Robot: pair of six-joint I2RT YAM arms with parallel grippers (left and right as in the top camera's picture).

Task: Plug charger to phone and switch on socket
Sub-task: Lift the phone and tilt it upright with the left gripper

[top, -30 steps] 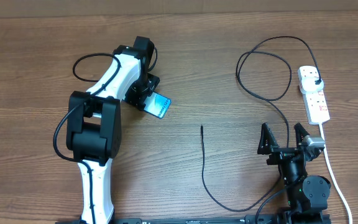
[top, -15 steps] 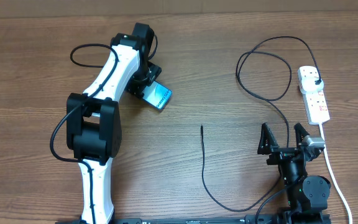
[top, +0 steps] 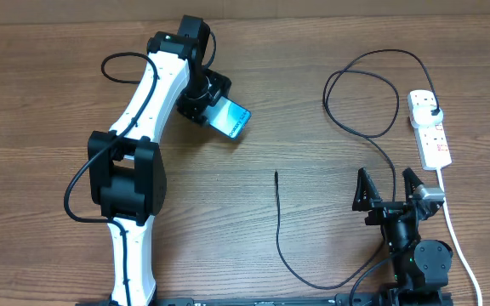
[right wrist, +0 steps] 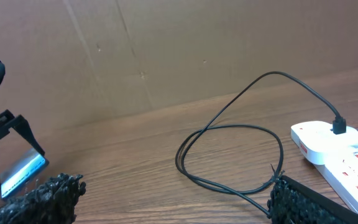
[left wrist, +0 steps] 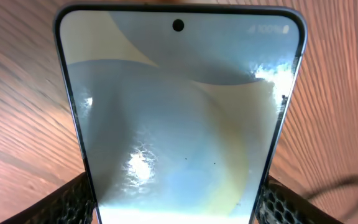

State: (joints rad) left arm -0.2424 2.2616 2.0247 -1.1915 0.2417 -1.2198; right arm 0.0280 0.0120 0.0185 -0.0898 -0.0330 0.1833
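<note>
My left gripper (top: 219,109) is shut on the phone (top: 230,119), blue screen up, at the table's back middle. In the left wrist view the phone (left wrist: 179,112) fills the frame between my two fingers. The charger cable (top: 364,93) loops from its plug head (top: 433,104) in the white socket (top: 430,129) at the right, down past my right gripper to a free connector tip (top: 276,175) at mid table. My right gripper (top: 390,189) is open and empty at the front right, the cable (right wrist: 229,155) lying between its fingers on the table. The socket also shows in the right wrist view (right wrist: 337,146).
The socket's thick white cord (top: 458,238) runs down the right edge of the table. The left arm's black cable (top: 122,68) arcs over the back left. A cardboard wall (right wrist: 166,50) stands behind the table.
My left gripper has carried the phone to the right and a little toward the back, turning it. The right arm, cable and socket have not moved.
</note>
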